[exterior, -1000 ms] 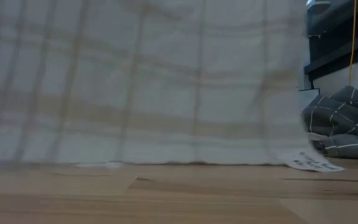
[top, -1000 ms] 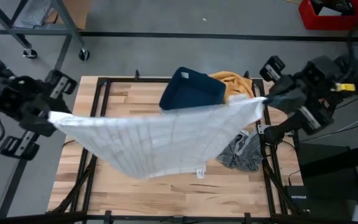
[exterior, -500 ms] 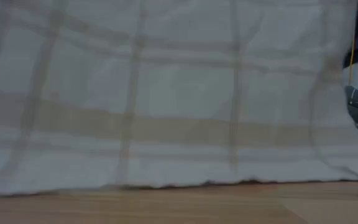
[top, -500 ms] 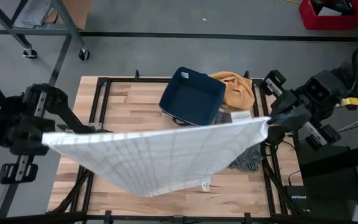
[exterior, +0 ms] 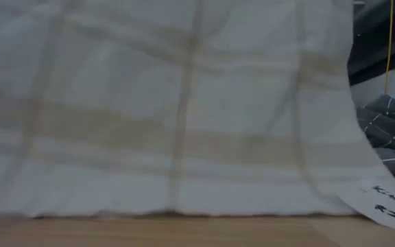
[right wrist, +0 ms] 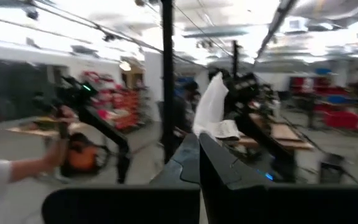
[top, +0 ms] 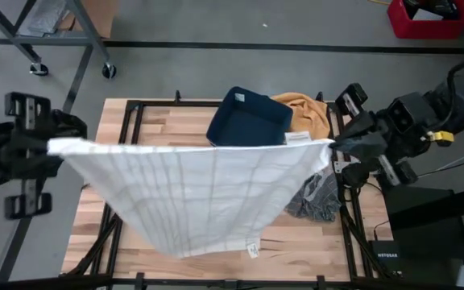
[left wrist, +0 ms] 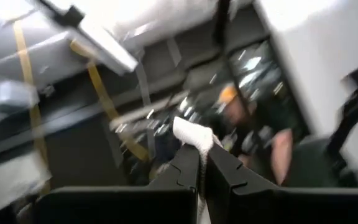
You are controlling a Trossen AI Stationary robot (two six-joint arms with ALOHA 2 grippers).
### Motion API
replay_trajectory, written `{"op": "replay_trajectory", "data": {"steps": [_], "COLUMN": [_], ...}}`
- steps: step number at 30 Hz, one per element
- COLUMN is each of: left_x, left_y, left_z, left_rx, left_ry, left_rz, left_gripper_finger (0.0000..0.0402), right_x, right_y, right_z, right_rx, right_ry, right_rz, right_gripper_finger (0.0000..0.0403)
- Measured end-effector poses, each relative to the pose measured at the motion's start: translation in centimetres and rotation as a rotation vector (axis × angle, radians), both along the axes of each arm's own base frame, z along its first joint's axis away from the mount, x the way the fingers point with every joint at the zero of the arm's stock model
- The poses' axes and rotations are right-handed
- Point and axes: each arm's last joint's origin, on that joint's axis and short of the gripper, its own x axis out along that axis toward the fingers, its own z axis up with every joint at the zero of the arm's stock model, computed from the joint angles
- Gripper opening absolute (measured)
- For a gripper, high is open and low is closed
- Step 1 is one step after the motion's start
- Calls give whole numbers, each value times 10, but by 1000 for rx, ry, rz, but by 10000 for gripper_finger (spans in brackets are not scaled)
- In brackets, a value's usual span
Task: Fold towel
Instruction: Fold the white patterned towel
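Nearest the low camera: white cloth towel with faint tan check lines (exterior: 184,116), hanging as a curtain, lower hem just brushing the light wooden slatted tabletop (top: 296,242), printed tag at one bottom corner.

Stretched wide above the table, top edge taut, middle sagging to a point toward the near edge.

Left gripper (top: 55,147) clamped on one top corner, off the table's left side; right gripper (top: 334,143) clamped on the other, at the right edge.

No fold made yet, judging by the single open layer; laying down and doubling over all remain.

Behind: crumpled grey checked cloth (top: 316,197), dark blue square tray (top: 248,117), mustard-yellow cloth (top: 306,113), untouched.
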Motion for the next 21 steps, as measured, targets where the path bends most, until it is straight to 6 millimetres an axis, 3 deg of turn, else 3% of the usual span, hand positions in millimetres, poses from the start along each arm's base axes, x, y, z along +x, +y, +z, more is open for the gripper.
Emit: {"op": "replay_trajectory", "data": {"steps": [5, 11, 21], "left_x": [7, 17, 31], "left_y": [2, 1, 24], "left_z": [-8, -15, -24], "left_rx": [-35, 21, 213], "left_ry": [195, 262, 370], "left_rz": [181, 274, 476], "left_gripper_finger": [0, 0, 0], "right_x": [7, 11, 26], "right_y": [-2, -6, -17], "right_z": [-14, -25, -42], "right_rx": [-56, -150, -297], "right_ry": [138, 231, 368], "right_rz": [-184, -364, -473], "right_gripper_finger": [0, 0, 0]}}
